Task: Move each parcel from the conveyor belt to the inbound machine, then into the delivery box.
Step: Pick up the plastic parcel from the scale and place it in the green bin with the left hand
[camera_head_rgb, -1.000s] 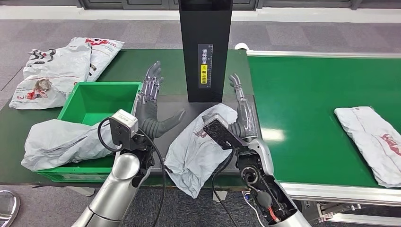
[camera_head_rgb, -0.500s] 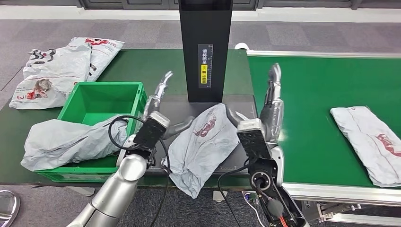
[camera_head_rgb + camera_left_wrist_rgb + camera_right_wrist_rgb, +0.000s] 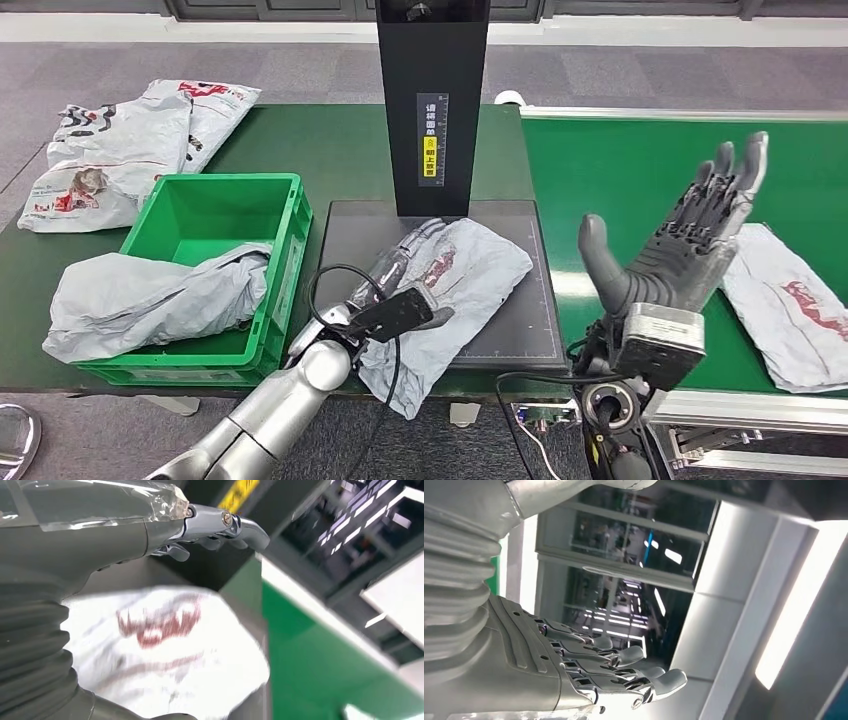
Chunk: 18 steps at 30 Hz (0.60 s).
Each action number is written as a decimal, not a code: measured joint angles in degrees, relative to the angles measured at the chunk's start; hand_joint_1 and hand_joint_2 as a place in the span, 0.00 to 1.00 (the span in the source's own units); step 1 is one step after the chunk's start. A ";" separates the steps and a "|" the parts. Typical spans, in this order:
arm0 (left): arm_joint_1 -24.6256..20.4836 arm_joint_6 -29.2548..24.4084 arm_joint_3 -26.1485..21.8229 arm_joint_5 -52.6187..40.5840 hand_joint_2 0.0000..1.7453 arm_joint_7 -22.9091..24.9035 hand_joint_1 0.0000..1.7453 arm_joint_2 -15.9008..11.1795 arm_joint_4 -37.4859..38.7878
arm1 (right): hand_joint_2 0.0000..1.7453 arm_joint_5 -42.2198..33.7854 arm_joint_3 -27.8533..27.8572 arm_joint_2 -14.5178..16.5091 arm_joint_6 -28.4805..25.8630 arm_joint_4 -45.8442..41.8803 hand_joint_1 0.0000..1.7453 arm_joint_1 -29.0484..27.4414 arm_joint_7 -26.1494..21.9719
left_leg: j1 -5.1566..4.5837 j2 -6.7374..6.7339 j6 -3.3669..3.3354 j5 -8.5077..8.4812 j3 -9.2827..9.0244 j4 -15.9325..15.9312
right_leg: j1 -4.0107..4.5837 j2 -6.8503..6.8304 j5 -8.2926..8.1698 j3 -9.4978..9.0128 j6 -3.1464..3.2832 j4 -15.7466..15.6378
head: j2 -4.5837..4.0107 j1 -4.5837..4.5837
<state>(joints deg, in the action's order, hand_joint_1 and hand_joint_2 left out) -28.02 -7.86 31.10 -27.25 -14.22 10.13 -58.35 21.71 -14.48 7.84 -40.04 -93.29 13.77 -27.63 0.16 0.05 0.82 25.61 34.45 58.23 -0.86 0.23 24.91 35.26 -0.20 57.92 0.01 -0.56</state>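
Setting: dark green table [image 3: 330, 150] on the left, bright green conveyor belt [image 3: 640, 170] on the right, grey carpeted floor beyond
Inbound machine: black column [image 3: 432, 100] with a yellow-marked label, rising from the back of a dark flat scan plate [image 3: 520, 300] set between table and belt
Parcel on the plate: grey poly bag with red print [image 3: 450, 290], lay crumpled across the plate, its near corner hanging over the table's front edge; seen blurred in the left wrist view [image 3: 165, 655]
Left hand: [image 3: 400, 265] lay low on that parcel's left side, fingers stretched along the bag toward the column; in the left wrist view the fingers [image 3: 220, 525] reached out above the bag; cannot tell whether anything was gripped
Right hand: [image 3: 690, 240] raised above the belt's near side, palm upright, fingers apart, holding nothing; in the right wrist view [image 3: 589, 670] fingers straight and separated
Parcel on the belt: second grey bag with red print [image 3: 790, 300], flat on the belt just behind the right hand, partly hidden by it
Delivery box: green crate [image 3: 200, 220] on the table left of the plate, with a grey bag [image 3: 150, 295] draped over its near left rim
Spare parcels: pile of grey and white bags [image 3: 120, 140] at the table's far left corner
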 joint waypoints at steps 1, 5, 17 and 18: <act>-0.23 0.33 0.20 -0.20 1.00 0.03 0.00 0.41 1.28 | 1.00 -0.15 0.28 0.10 0.00 -0.45 0.00 -0.09 -0.09 | 0.00 0.00 0.00 0.00 0.00 0.00 | 0.00 0.00 0.00 0.00 0.00 0.00 | 0.00 0.01; -1.13 0.89 0.36 -0.67 1.00 0.05 0.00 1.72 5.43 | 1.00 -0.35 1.17 0.36 0.01 -1.59 0.00 -0.53 -0.15 | 0.00 -0.01 0.00 0.00 0.00 0.00 | 0.00 0.01 0.00 0.00 0.00 0.00 | -0.01 0.01; -5.00 -3.34 0.39 -5.65 1.00 1.69 0.00 4.82 20.06 | 1.00 -0.55 1.45 1.10 0.01 -1.98 0.00 -0.22 1.07 | 0.00 0.01 0.00 0.00 0.01 0.00 | 0.00 0.01 -0.01 -0.02 0.00 0.00 | 0.01 0.01; -5.30 -4.41 0.40 -6.54 1.00 1.98 0.01 5.00 21.39 | 1.00 -0.59 1.45 1.14 0.01 -1.98 0.00 -0.11 1.20 | 0.00 0.01 0.00 0.00 0.01 0.00 | 0.00 0.01 -0.01 -0.02 0.00 0.00 | 0.01 0.01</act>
<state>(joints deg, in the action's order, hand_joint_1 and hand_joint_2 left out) -33.32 -12.26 31.50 -33.79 -12.24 15.13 -36.96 21.12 -13.03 8.98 -40.04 -95.27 13.65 -26.43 0.16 0.06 0.82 25.61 34.46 58.23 -0.86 0.24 24.90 35.24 -0.20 57.92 0.01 -0.55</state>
